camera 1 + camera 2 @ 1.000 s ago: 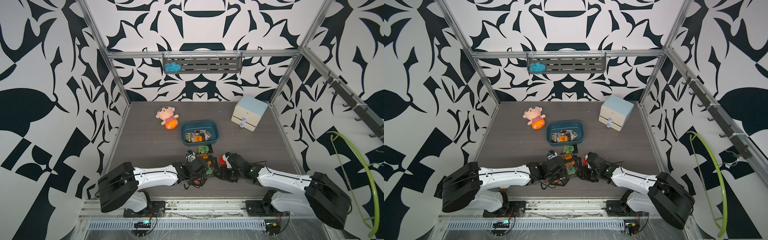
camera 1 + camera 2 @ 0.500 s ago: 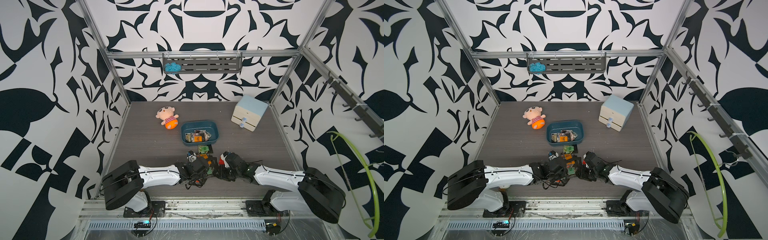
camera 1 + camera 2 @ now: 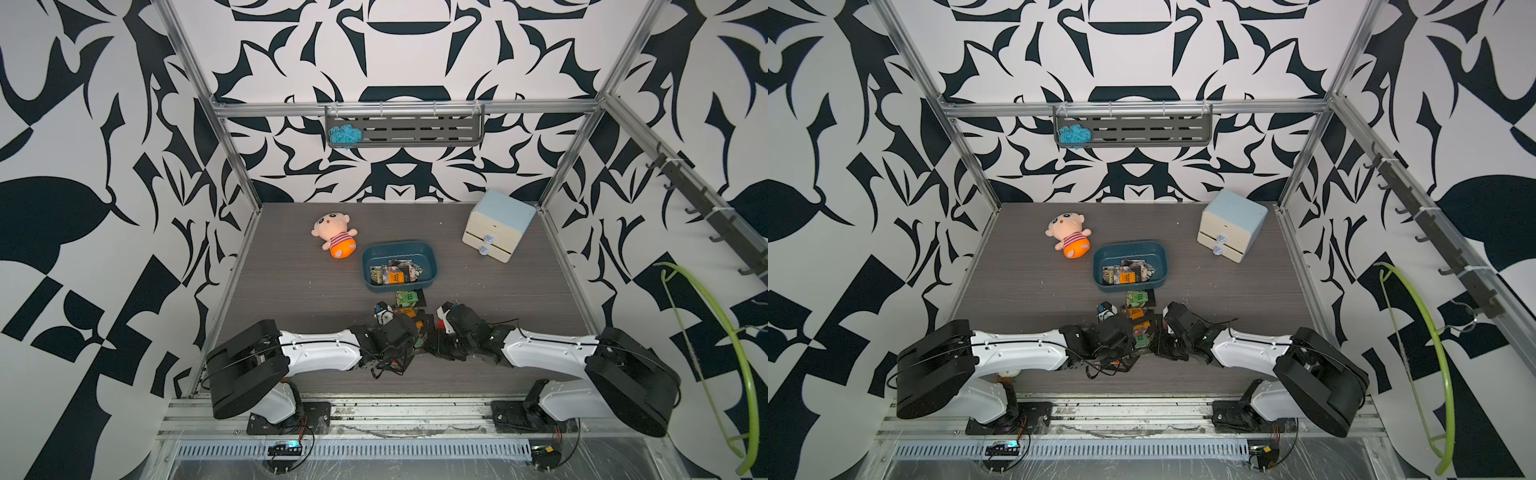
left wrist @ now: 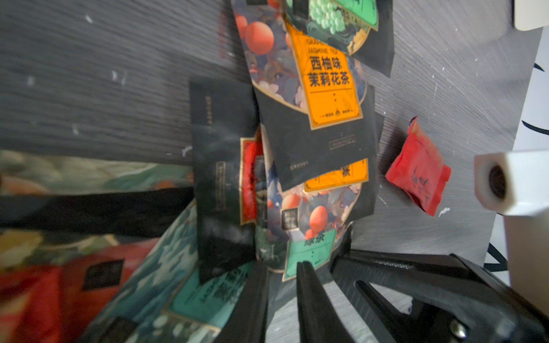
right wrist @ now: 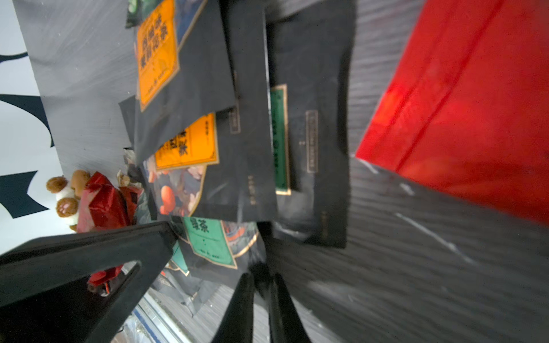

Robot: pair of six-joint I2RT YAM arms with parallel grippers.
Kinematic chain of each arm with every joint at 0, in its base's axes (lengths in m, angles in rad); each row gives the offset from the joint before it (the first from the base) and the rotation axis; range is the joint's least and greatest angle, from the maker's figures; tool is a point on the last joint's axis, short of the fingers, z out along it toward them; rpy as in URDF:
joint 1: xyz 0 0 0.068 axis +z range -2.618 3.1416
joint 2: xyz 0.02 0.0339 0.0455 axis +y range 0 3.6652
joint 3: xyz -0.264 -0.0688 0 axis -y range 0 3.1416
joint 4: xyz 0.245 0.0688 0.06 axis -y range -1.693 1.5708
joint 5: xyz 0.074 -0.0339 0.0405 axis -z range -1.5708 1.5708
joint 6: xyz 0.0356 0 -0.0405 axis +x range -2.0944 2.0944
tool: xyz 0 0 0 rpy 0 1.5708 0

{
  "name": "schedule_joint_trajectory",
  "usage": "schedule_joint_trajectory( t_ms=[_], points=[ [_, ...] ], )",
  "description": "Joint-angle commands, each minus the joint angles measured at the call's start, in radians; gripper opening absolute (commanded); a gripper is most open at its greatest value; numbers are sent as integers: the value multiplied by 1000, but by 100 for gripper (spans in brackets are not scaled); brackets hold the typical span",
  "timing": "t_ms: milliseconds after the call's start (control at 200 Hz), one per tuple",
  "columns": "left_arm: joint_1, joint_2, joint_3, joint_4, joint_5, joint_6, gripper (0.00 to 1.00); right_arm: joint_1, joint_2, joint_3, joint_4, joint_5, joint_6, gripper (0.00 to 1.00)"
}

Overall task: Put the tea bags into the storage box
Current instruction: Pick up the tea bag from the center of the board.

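Right gripper (image 5: 263,277): jaws clenched at the edge of the loose tea bags (image 5: 190,142). Left gripper (image 4: 279,268): jaws partly open.

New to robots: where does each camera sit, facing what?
Top views: high at the front, looking down on table, storage box, left arm, right arm.
Left wrist: on left arm, facing tea bags past left end effector.
Right wrist: on right arm, facing tea bags past right end effector.
Both wrist views: orange-labelled tea bag.
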Motion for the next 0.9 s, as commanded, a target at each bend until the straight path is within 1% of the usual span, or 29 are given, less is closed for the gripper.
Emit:
schedule_joint_trajectory(
  t_ms=[0, 70, 320, 715, 895],
  points=[
    [-3, -14, -19, -20, -4, -3, 23, 7, -33, 29, 7, 3, -1, 6],
    [-3, -25, -22, -26, -9, -2, 23, 7, -47, 30, -4, 5, -3, 0],
    [-4, -71, -22, -60, -26, 1, 23, 8, -129, 29, -88, 33, -11, 0],
    [-4, -101, -4, -97, -51, 11, 23, 9, -339, 39, -400, 133, -15, 0],
    [-3, -111, 10, -128, -62, 17, 23, 9, -445, 61, -502, 164, -15, 0]
  ],
)
